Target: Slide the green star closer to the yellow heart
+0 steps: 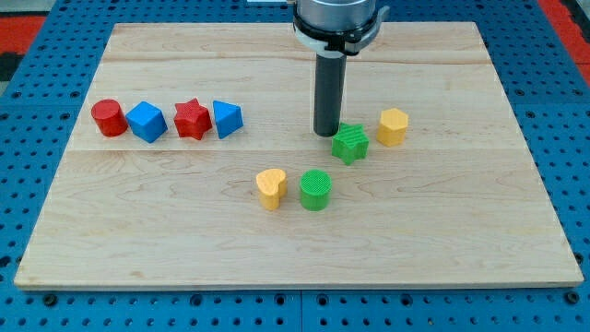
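Observation:
The green star (pixel 350 143) lies right of the board's middle. The yellow heart (pixel 271 188) lies below and to the left of it, near the board's centre. My tip (pixel 326 134) rests on the board just at the star's upper left edge, touching or nearly touching it. A green cylinder (pixel 315 190) stands right beside the yellow heart, on its right, between the heart and the star.
A yellow hexagonal block (pixel 394 126) sits just right of the green star. At the left, a row holds a red cylinder (pixel 109 118), a blue block (pixel 147 122), a red star (pixel 192 119) and a blue block (pixel 227 119). The wooden board (pixel 461 231) rests on a blue pegboard.

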{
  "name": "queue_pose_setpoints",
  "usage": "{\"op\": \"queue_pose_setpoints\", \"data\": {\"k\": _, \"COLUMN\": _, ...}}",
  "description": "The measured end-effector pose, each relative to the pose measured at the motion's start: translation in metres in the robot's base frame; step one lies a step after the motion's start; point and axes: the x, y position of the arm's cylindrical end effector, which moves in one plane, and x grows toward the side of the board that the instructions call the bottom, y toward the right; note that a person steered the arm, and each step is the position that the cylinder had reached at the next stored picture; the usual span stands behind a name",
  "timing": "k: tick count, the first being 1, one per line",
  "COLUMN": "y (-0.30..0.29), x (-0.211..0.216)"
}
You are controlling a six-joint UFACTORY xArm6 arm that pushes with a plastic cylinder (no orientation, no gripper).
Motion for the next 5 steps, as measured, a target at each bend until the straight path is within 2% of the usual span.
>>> {"op": "queue_pose_setpoints", "data": {"k": 1, "y": 0.045, "x": -0.012}}
{"op": "queue_pose_setpoints", "data": {"k": 2, "y": 0.065, "x": 0.004}}
{"op": "queue_pose_setpoints", "data": {"k": 5, "y": -0.032, "x": 0.043}}
